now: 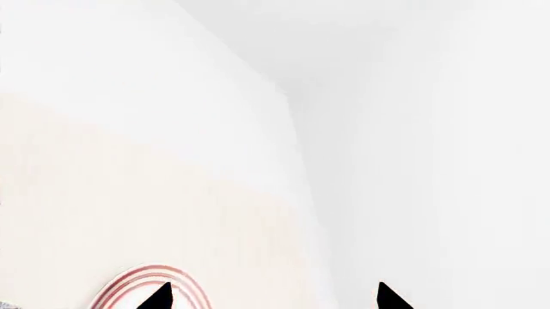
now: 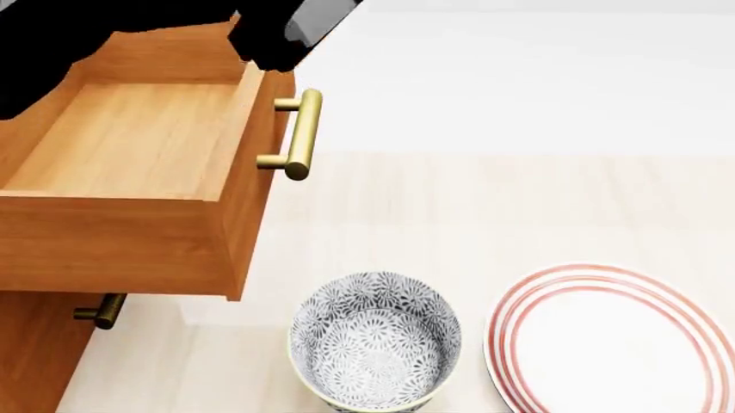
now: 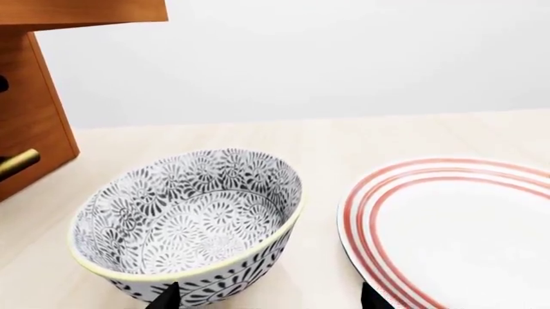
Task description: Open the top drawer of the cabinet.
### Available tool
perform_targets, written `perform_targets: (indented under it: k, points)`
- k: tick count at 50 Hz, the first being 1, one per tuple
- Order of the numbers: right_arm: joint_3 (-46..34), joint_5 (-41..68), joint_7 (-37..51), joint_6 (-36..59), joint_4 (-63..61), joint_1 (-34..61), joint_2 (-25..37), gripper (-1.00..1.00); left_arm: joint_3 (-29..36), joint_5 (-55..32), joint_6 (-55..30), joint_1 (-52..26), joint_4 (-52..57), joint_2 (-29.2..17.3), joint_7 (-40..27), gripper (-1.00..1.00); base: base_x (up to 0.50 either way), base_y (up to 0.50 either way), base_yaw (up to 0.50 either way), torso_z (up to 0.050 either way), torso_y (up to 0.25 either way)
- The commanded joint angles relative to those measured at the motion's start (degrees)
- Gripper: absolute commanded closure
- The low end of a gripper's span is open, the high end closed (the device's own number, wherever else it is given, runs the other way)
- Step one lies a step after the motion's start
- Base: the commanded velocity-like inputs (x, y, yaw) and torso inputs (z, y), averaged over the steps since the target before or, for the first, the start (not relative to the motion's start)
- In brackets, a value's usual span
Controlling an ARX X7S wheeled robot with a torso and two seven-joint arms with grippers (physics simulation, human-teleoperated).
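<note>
Top drawer [image 2: 126,172] is pulled well out of the cabinet [image 2: 34,344], pale wood inside showing, nothing in it; its brass handle [image 2: 301,134] sticks out on the front face, w/ a dark arm link [image 2: 281,30] just above the drawer's front edge. A lower handle [image 2: 101,311] peeks out under the drawer. Surface is a pale, light-wood tabletop [image 2: 483,206], meeting a plain white wall [image 2: 517,77] behind; room is bare white. Near the cabinet's foot sits a grey-patterned bowl [image 2: 376,340], and beside the bowl, on the side away from the cabinet, a white plate w/ red rings [image 2: 614,340], not touching. Left gripper [image 1: 273,297]: tips spread apart, nothing btwn them. Right gripper [image 3: 270,297]: tips apart, just by the bowl, gripping nothing.
</note>
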Motion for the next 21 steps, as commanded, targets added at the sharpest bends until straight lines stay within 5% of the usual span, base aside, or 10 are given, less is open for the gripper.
perform_targets:
  k: [1, 8, 15, 16, 21]
  points:
    - [0.90, -0.80, -1.06, 0.15, -0.27, -0.10, -0.88, -1.00, -7.84, -1.57, 7.27, -3.48, 12.34, -0.26, 3.11, -1.00, 0.00, 0.00, 0.00, 0.000, 0.000]
    - [0.85, -0.83, -1.26, -0.27, 0.41, 0.03, -1.08, -1.00, -5.26, 5.39, 13.66, -2.30, 23.43, -4.25, 4.02, -1.00, 0.00, 0.00, 0.00, 0.000, 0.000]
    - [0.80, -0.31, -1.17, 0.19, 0.55, 0.04, -1.22, -1.00, 3.66, 24.17, 32.32, 7.93, 42.32, -12.39, 4.52, -1.00, 0.00, 0.00, 0.00, 0.000, 0.000]
    - [0.98, -0.01, -1.16, 0.21, 0.71, 0.12, -1.30, -1.00, 7.28, 32.77, 40.41, 9.81, 48.10, -14.36, 1.76, -1.00, 0.00, 0.00, 0.00, 0.000, 0.000]
    - [1.32, 0.37, -0.80, 0.26, 0.42, 0.13, -1.24, -1.00, 18.40, 60.22, 54.18, 15.60, 57.73, -19.16, -12.00, -1.00, 0.00, 0.00, 0.00, 0.000, 0.000]
